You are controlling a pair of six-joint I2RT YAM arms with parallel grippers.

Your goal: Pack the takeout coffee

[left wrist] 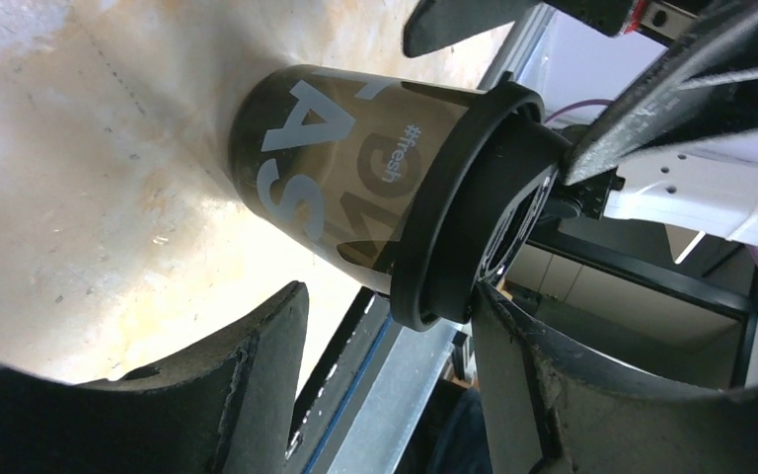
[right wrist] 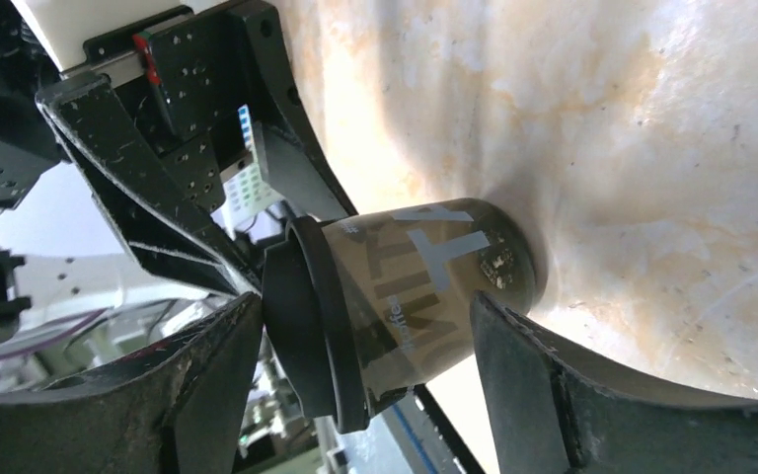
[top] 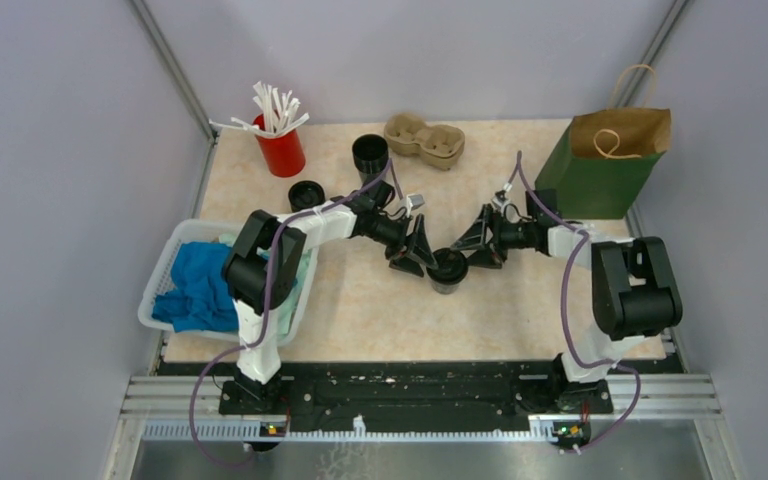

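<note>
The table (top: 380, 310) is beige with a mottled stone pattern. Plain pale walls (top: 60, 200) close it in on three sides.

The packing, as I judge it, is only at its beginning. The paper bag (top: 600, 165) stands at 2 o'clock of the table, well apart from the coffee, so lifting and carrying are both left to do. At 8 o'clock a white basket (top: 160, 280) holds a blue cloth (top: 195, 285). The brown cup tray (top: 425, 138) lies at 12 o'clock and the red cup (top: 282, 155) of white sticks stands at 11.

The coffee cup (top: 448, 268) stands upright near the middle with its lid on. The left gripper (top: 416, 248) is at its 10 o'clock and the right gripper (top: 480, 240) at its 2 o'clock. The left has just closed on the cup, and the right is opening, with its jaws still around it. Whether a finger touches the lid, I cannot tell.

A second black cup (top: 370, 155) without a lid stands beside the tray. A loose lid (top: 307, 193) lies near the red cup.
</note>
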